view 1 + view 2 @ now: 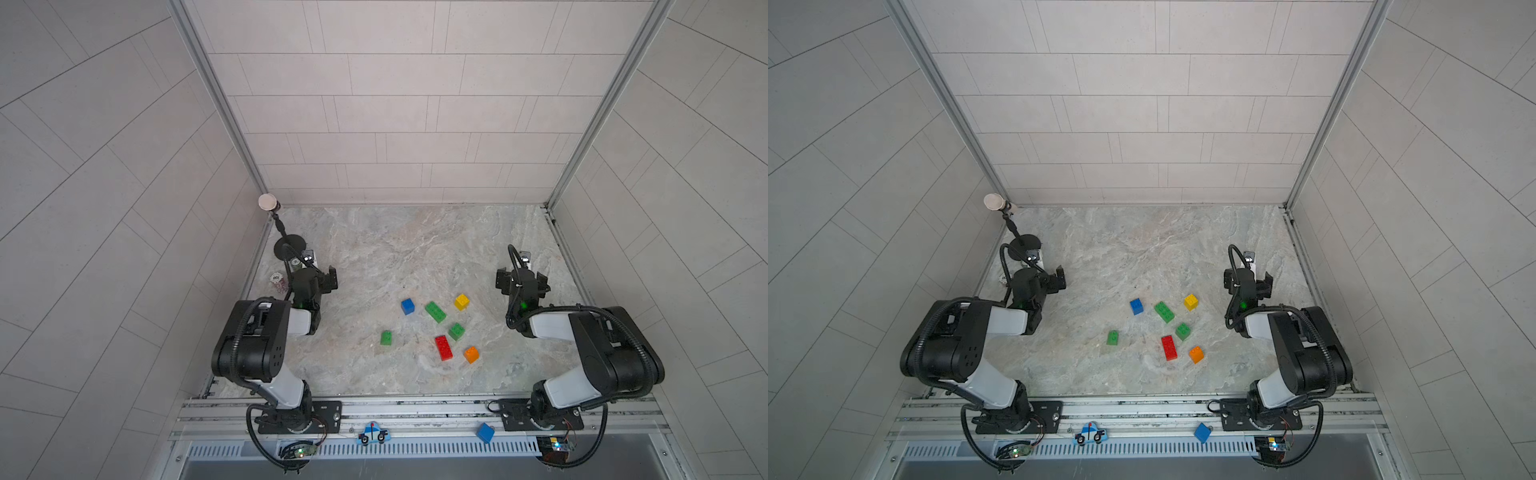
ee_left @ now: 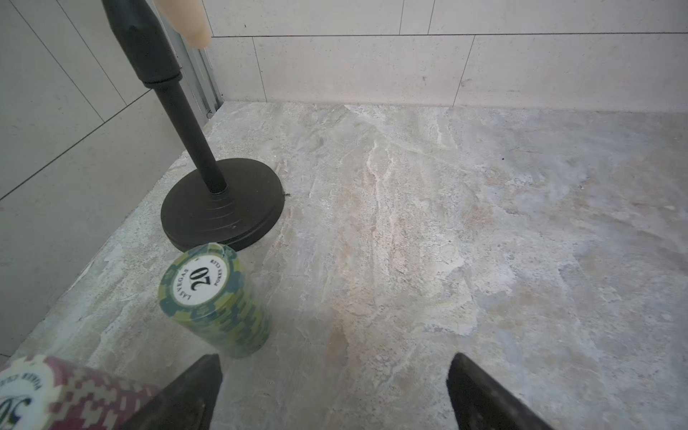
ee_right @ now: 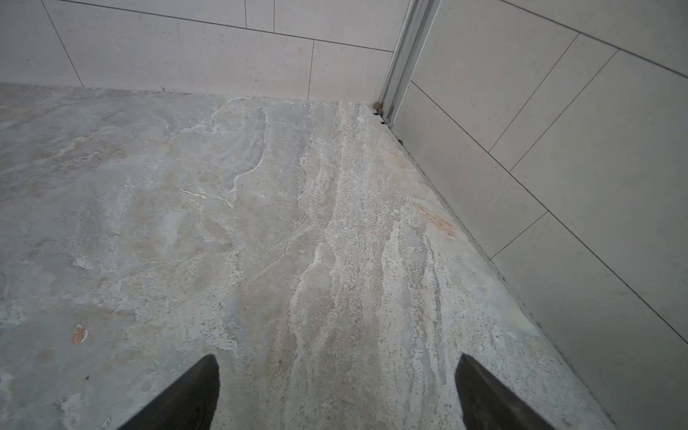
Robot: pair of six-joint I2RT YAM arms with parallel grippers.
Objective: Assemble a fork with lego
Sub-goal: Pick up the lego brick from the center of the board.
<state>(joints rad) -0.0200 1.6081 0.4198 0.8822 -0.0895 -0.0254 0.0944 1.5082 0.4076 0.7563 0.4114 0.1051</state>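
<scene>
The lego lies as seven loose bricks on the marble table, seen in both top views: blue (image 1: 407, 306), long green (image 1: 435, 311), yellow (image 1: 461, 302), two small green (image 1: 456, 331) (image 1: 386, 338), long red (image 1: 443, 348) and orange (image 1: 471, 354). None is joined to another, and the fork is out of view. My left gripper (image 1: 316, 277) (image 2: 335, 359) hovers open at the table's left, well away from the bricks. My right gripper (image 1: 521, 277) (image 3: 337, 359) is open at the right, just beyond the yellow brick (image 1: 1191, 302). Both wrist views show only bare table between the fingertips.
A black stand (image 2: 223, 204) (image 1: 289, 245) and two poker chip stacks, green (image 2: 214, 298) and maroon (image 2: 56, 398), crowd the left arm. Tiled walls close three sides. On the front rail sit a plain blue block (image 1: 485, 432) and a car cutout (image 1: 372, 434).
</scene>
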